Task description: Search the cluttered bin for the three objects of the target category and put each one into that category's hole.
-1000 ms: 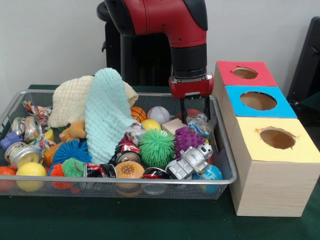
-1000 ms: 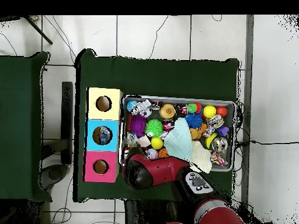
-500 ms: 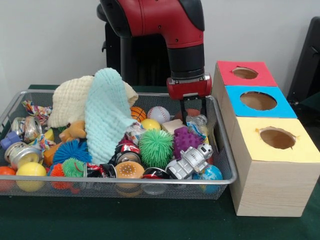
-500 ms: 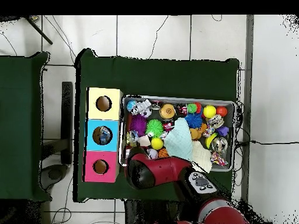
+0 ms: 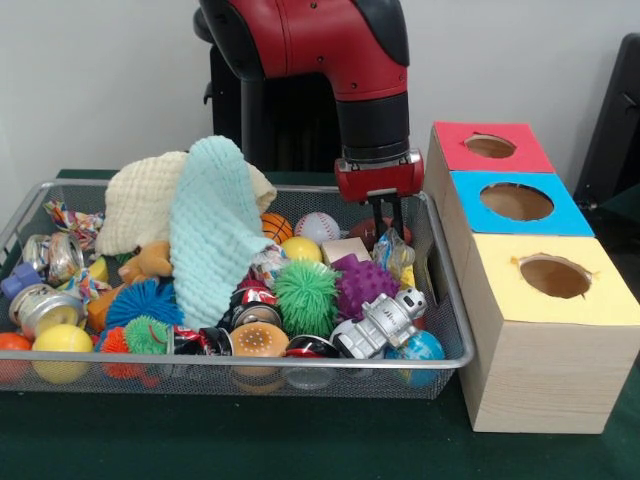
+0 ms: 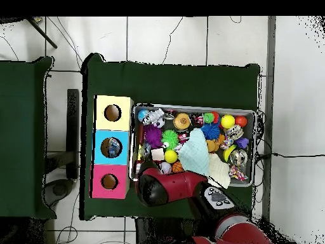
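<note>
the tool (image 5: pixel 386 228) hung from the red arm (image 5: pixel 330 40) over the far right corner of the wire bin (image 5: pixel 452 300), its two dark fingers (image 5: pixel 375 215) drawn close together. whether they pinched anything between them could not be told. directly below and behind them lay a small brown football (image 5: pixel 372 232), next to a crinkled clear packet (image 5: pixel 394 252) that lay at the fingertips.

in front of these sat a purple spiky ball (image 5: pixel 364 287) and a green spiky ball (image 5: pixel 306 296), touching each other, with a silver toy robot (image 5: pixel 382 322) lying near the front rim and a small globe ball (image 5: pixel 421 347) in the front right corner. a baseball (image 5: pixel 318 228) and a mini basketball (image 5: pixel 277 228) rested toward the far edge, beside a mint knitted cloth (image 5: pixel 212 230) draped over a cream cloth (image 5: pixel 140 200).

along the bin's right side stood three wooden boxes on the desk (image 5: pixel 300 440), each with a round hole on top: a red box (image 5: pixel 488 147) farthest, a blue box (image 5: pixel 518 203) in the middle, a yellow box (image 5: pixel 555 280) nearest. in the overhead view the arm covered the tool.
</note>
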